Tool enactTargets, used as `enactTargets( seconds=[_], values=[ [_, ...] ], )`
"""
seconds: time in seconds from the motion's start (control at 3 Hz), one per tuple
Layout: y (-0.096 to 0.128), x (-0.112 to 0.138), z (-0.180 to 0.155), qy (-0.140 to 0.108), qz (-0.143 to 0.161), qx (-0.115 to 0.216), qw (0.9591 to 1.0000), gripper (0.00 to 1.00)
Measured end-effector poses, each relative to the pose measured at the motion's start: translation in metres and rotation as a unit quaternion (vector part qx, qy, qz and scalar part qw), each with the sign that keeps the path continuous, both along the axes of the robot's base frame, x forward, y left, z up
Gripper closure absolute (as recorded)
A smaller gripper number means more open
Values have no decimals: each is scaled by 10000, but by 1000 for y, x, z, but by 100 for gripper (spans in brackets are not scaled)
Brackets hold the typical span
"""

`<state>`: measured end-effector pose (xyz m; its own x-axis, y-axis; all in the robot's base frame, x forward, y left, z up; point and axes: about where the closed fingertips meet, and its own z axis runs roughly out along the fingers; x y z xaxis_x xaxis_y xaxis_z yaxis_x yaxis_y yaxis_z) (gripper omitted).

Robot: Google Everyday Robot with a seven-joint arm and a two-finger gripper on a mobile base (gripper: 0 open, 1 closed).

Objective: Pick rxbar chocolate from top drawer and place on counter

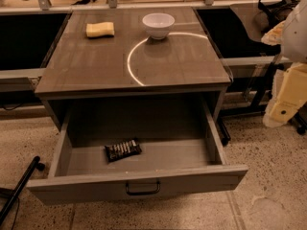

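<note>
Brown counter above open top drawer holding rxbar chocolate; gripper far right.

one rxbar chocolate, lower centre of the frame, in the one open top drawer. one counter, upper centre, bearing one yellow sponge and one white bowl. one dark handle on the drawer front. one gripper, right edge, mid-height.
</note>
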<state>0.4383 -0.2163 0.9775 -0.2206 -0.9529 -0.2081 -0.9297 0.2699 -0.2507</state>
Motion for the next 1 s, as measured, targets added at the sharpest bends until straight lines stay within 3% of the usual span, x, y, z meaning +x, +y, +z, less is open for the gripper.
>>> enactTargets(
  seconds=[0.33,1.0],
  values=[
    [0,0,0,0,0,0,10000,0],
    [31,-1,-33,205,272,419,9985,0]
  ],
)
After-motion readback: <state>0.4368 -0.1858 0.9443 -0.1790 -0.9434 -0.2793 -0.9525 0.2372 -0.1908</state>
